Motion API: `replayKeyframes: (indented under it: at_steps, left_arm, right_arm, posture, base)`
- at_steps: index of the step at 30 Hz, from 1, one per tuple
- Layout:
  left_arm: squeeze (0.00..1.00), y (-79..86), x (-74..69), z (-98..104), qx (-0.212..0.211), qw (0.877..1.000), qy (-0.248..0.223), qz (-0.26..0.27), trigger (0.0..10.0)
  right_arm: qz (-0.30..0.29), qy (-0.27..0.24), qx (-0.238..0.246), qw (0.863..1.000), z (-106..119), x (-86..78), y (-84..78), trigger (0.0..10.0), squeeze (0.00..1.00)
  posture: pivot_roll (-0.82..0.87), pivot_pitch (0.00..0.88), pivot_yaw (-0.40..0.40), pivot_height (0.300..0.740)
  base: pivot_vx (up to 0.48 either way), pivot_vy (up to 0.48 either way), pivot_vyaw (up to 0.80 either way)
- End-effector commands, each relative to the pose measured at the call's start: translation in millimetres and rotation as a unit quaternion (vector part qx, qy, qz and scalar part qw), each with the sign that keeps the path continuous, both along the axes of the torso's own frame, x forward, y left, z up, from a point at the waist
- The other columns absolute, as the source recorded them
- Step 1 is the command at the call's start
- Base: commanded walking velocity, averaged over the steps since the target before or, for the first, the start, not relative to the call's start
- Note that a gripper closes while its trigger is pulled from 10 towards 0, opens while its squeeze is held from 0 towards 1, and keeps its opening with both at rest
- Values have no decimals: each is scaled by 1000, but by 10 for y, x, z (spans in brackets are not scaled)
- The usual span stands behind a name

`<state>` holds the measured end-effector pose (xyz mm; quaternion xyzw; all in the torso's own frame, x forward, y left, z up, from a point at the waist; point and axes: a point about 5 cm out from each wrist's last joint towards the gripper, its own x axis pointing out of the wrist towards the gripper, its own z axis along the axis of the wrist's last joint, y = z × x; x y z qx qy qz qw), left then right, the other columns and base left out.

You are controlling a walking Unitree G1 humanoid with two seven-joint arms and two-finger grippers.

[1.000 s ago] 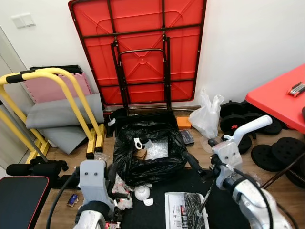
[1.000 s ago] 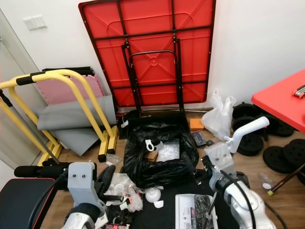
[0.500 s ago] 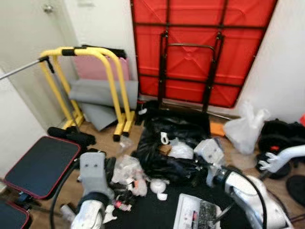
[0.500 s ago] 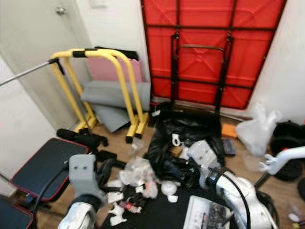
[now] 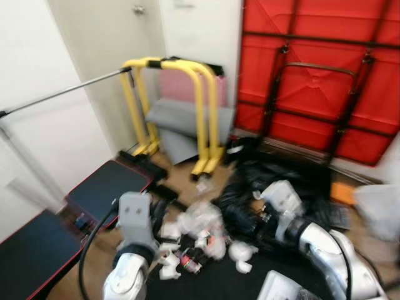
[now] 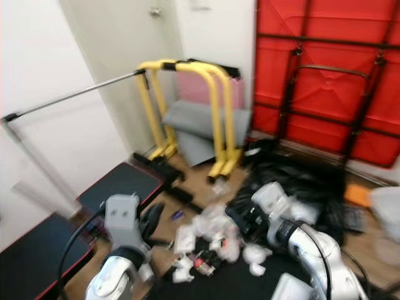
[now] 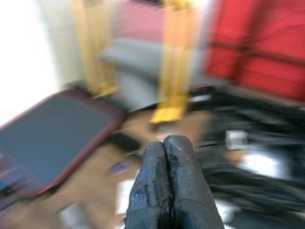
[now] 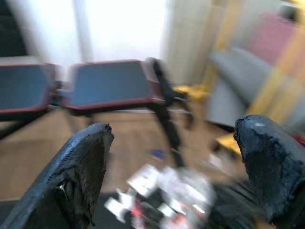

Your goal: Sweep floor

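we stand over a heap of litter [image 5: 197,234] on the wooden floor [image 6: 187,181], beside the black bin bag [image 5: 275,187], between the padded bench [image 5: 106,190] and the red folded table [image 5: 319,75]. our left gripper [image 7: 167,183] has its jaws pressed together, holding nothing; our right gripper [image 8: 176,162] has its jaws spread wide, empty, likely ready to gather the litter. we see no broom.

White wrappers and scraps [image 5: 197,234] lie scattered on the wooden floor [image 5: 187,181], at seven o'clock from the black bag [image 5: 275,187].
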<state>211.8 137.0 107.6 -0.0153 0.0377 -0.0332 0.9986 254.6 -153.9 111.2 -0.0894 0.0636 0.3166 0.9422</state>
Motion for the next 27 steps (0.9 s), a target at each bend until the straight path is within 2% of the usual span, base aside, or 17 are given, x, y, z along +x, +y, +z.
replayKeyframes:
  at_steps: [1, 5, 8, 12, 13, 14, 15, 23, 24, 27]
  left_arm:
    - [0, 5, 0, -33, 6, 1000, 9, 1, 10000]
    - [0, -7, 31, -37, 9, 1000, 17, -24, 10000]
    - [0, -34, 64, -14, 33, 998, 11, -53, 10000]
    - [0, -28, 63, -3, 38, 998, 10, -53, 10000]
    - [0, -12, 57, 9, 26, 998, 6, -51, 9529]
    - [0, -12, 57, 9, 26, 998, 6, -51, 9529]
    - [0, -5, 54, 22, 21, 998, 2, -51, 0]
    - [0, 33, 62, 38, 13, 999, 3, -42, 0]
    - [0, 39, 68, 16, 15, 999, 16, -44, 10000]
    - [0, 33, 68, -12, 30, 997, 31, -60, 10000]
  right_arm:
    - [7, -1, 1, 1000, -10, -19, 11, 10000, 0]
    - [11, -3, 0, 1000, -4, -6, 34, 10000, 0]
    - [12, -7, 0, 1000, 4, 9, 59, 10000, 0]
    - [8, -10, 5, 1000, 15, 16, 64, 10000, 0]
    - [6, -12, 9, 1000, 23, 21, 66, 10000, 0]
    - [6, -12, 9, 1000, 23, 21, 66, 10000, 0]
    - [4, -13, 11, 1000, 33, 28, 65, 10000, 0]
    - [1, -18, 19, 1000, 70, 54, 73, 10000, 0]
    - [0, -18, 19, 1000, 69, 58, 77, 10000, 0]
    - [-1, -18, 19, 1000, 65, 65, 86, 10000, 0]
  posture:
    - [-80, 0, -21, 740]
    - [-78, 0, -15, 740]
    - [-76, 0, -6, 740]
    - [-72, 0, -3, 740]
    - [-72, 0, 0, 740]
    - [-72, 0, 0, 740]
    - [-72, 0, 1, 740]
    - [-69, 0, 4, 740]
    - [-68, 0, 4, 740]
    - [-74, 0, 6, 740]
  base:
    - [0, 0, 800]
    - [0, 0, 800]
    - [0, 0, 800]
    - [0, 0, 800]
    - [0, 0, 800]
    - [0, 0, 800]
    - [0, 0, 800]
    - [0, 0, 800]
    - [0, 0, 800]
    - [0, 0, 800]
